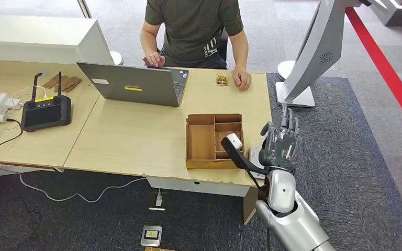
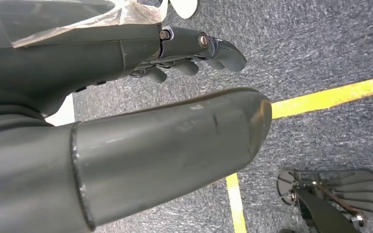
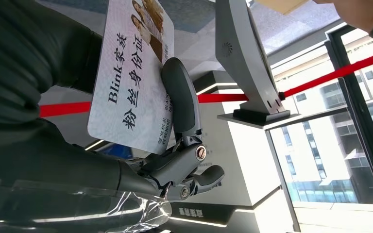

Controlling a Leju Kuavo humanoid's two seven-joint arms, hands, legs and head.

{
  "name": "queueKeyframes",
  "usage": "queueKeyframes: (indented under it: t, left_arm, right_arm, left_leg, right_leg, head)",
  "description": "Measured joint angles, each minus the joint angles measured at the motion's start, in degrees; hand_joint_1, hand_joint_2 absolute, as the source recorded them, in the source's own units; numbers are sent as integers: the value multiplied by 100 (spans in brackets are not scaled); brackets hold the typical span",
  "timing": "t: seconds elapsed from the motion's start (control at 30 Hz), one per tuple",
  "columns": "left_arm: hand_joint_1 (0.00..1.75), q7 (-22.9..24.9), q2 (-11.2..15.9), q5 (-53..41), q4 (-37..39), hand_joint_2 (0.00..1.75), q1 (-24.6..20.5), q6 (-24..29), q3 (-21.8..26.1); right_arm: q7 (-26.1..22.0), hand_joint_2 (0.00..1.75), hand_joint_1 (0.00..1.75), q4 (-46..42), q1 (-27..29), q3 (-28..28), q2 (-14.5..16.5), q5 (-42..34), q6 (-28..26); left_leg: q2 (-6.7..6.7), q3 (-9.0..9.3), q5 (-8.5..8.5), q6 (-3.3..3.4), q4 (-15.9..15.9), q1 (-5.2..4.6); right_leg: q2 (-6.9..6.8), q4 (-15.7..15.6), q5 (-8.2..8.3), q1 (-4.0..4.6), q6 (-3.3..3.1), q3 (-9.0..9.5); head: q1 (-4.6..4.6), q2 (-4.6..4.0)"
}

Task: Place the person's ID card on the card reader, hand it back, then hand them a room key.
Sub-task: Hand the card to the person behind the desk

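Observation:
My right hand (image 1: 280, 142) is raised, fingers pointing up, just past the table's right edge beside the wooden divided box (image 1: 213, 141). In the right wrist view this hand (image 3: 175, 145) holds the ID card (image 3: 128, 82), white with printed characters and small photos, with the thumb (image 3: 182, 99) pressed on its face. A small white flat device, apparently the card reader (image 1: 255, 155), lies on the table corner below the hand, partly hidden by it. My left hand (image 2: 141, 121) hangs over the carpet, fingers apart and holding nothing.
A person (image 1: 196, 29) sits at the far side with one hand (image 1: 242, 79) on the table beside a small tray (image 1: 222, 78). A laptop (image 1: 133, 82) and a black controller (image 1: 46, 111) stand further left. A grey kiosk stand (image 1: 314, 52) rises to the right.

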Motion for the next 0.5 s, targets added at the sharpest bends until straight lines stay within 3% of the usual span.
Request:
queueKeyframes:
  t: [0.17,0.5]
  left_arm:
    - [0,21,-4,-2,0,0,-61,-137,-162]
    - [0,83,-30,-2,0,0,-124,-190,-314]
  right_arm:
    - [-319,175,175,-68,-316,174,225,-374,216]
    - [-411,175,175,220,-624,338,542,-550,213]
  left_leg:
    - [-2,-2,0,0,0,1]
    - [-1,-2,0,0,0,0]
  right_leg:
    - [0,1,0,1,0,1]
    - [0,1,0,1,0,1]
  head:
    - [-1,0]
    - [-1,0]
